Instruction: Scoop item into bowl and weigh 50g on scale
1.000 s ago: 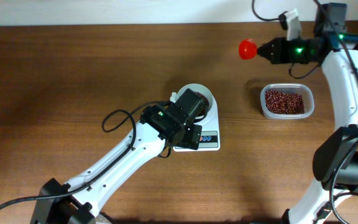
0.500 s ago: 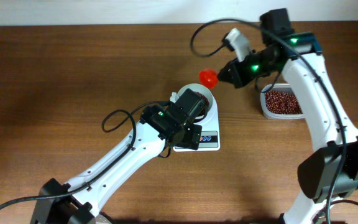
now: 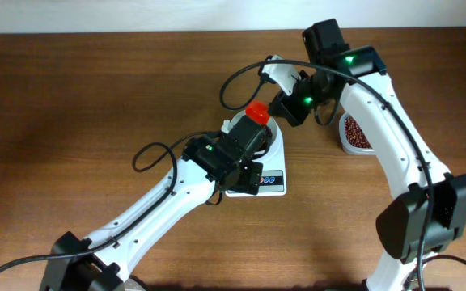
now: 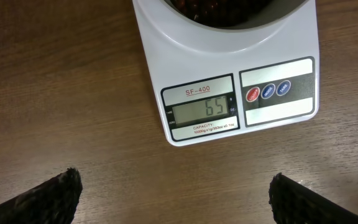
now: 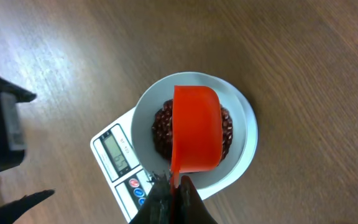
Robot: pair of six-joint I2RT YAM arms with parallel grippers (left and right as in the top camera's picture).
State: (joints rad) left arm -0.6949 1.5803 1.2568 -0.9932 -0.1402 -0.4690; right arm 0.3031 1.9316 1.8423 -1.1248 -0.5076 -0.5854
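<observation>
Red plastic: your right end effector is clenched on one scoop, directly above the one white bowl of beans. That bowl sits on the single scale mid-scene on the desk. Your left end effector hangs released at the scale's near side, and one clear tub lies to the right.

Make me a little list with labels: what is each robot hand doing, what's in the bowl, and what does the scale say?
scale: white, on the wooden table, display reads 65
bowl: white, on the scale, holds beans
scoop: red, over the bowl
right gripper: shut on the scoop's handle
left gripper: open, empty, above the table near the scale's front
</observation>
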